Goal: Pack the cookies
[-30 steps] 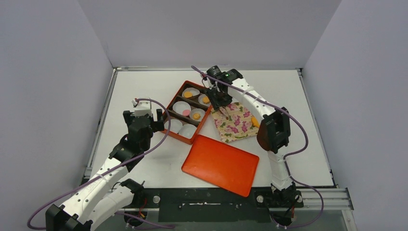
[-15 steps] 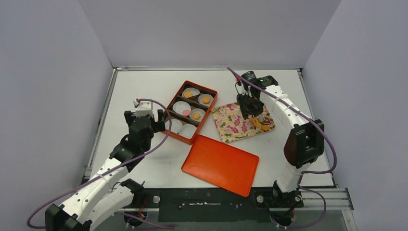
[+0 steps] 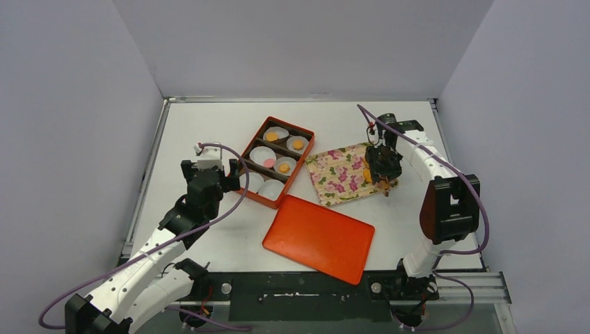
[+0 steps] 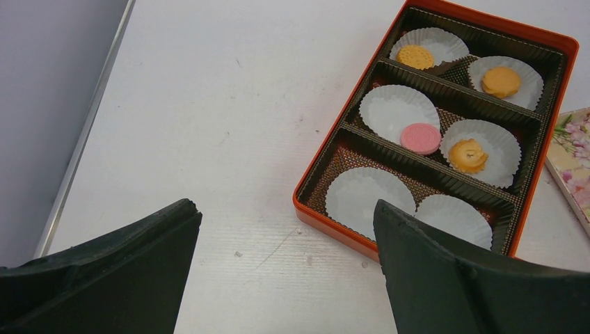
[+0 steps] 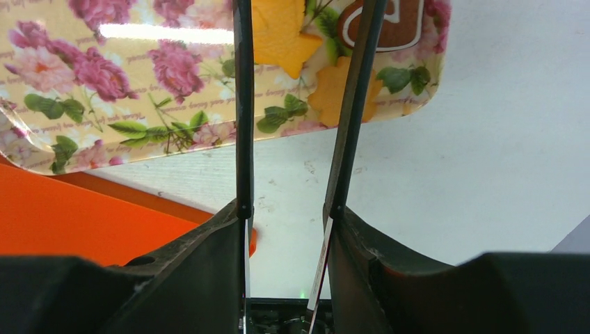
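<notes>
- The right gripper point(image 5: 305, 21) points down over the right end of the floral tray point(image 5: 104, 83). Its two thin blades stand a narrow gap apart, and their tips run out of view.
- Between the blades lies an orange star-shaped cookie point(image 5: 278, 31). A second orange cookie point(image 5: 332, 94) and a brown heart cookie point(image 5: 400, 17) lie just beside it on the tray.
- The left gripper point(image 4: 285, 209) hovers with its fingers spread wide beside the orange box point(image 4: 327, 225).
- In the box's white paper cups point(image 4: 362, 198) lie three orange cookies point(image 4: 501, 81) and one pink cookie point(image 4: 420, 138).
- An orange lid point(image 3: 319, 238) lies on the table point(image 3: 209, 125), near the tray.
</notes>
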Robot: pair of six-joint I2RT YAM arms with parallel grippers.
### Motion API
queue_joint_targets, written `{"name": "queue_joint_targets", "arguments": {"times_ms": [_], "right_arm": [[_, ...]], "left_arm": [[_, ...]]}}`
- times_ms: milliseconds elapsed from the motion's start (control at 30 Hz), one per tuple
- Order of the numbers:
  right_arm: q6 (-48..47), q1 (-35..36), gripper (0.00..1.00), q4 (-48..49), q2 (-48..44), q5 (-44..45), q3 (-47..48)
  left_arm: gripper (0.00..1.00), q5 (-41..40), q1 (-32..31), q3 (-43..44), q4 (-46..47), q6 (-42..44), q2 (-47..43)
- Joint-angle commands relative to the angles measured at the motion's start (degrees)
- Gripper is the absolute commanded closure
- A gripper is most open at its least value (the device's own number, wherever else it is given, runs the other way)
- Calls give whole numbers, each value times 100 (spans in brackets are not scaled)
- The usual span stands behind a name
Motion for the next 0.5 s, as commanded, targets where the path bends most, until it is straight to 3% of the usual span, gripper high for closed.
{"name": "queue_joint_targets", "arguments": {"times_ms": [0,467], "right_arm": [[-226,-190,59,332,-113,-92,22],[-334,-239,57,273,365,-150,196]], "left_arm": [[7,43,-34,17,271,69,-70],[7,32,-33,9,266,94,-109]]}}
